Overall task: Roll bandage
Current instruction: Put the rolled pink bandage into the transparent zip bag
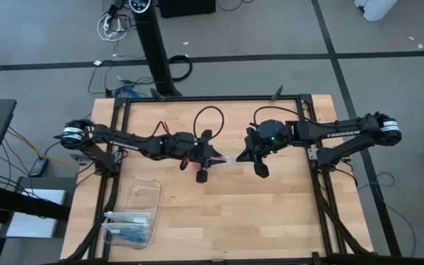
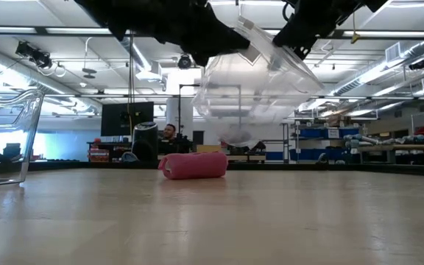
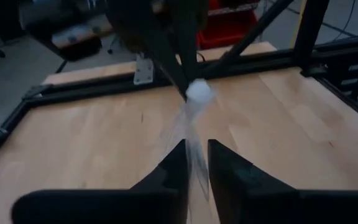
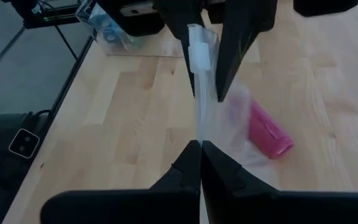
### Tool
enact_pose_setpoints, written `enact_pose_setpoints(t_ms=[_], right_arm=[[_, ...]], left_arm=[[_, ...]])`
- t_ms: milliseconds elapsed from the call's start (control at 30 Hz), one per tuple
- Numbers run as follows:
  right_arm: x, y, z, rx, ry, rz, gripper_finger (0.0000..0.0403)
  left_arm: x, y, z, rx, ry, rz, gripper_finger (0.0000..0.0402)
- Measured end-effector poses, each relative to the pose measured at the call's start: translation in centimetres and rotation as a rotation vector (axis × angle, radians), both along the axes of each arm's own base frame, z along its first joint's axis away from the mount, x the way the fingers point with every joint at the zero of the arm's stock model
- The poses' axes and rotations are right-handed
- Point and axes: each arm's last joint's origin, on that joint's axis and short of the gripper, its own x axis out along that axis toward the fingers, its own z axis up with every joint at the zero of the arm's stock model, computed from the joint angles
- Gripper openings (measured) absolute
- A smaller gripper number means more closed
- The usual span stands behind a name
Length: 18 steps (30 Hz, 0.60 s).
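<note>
One clear plastic bag [image 2: 260, 81] held empty above tabletop [image 1: 271, 213], pinched by right pincer [image 4: 201, 163], one rolled magenta bandage [image 4: 267, 132] beneath, one clear plastic box [image 1: 132, 216] with blue contents.

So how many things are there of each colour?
Pink: 1, the bandage
Clear: 2, the bag and the box
Total: 3

My arms are matte black, jointed, with white lettering on the right arm [image 1: 342, 133]; my fingers [image 4: 185, 168] are dark, tapering wedges.
</note>
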Motion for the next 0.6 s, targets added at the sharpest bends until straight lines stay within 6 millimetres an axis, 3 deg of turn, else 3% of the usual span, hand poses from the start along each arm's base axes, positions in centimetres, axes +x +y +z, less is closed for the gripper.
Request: enact_pose_setpoints(t_ms=[167, 367, 600], right_arm=[[0.1, 0.0, 0.1, 0.006, -0.008, -0.006, 0.0009], [-0.7, -0.3, 1.2, -0.045, -0.059, -0.082, 0.0064], [-3.7, -0.6, 3.3, -0.116, -0.130, -0.189, 0.0136]], left_arm=[[-0.2, 0.0, 0.7, 0.021, -0.035, -0.004, 0.0010], [-0.3, 0.2, 0.9, 0.036, -0.034, 0.056, 0.0004], [-1.7, 0.9, 1.5, 0.046, -0.088, 0.124, 0.0002]])
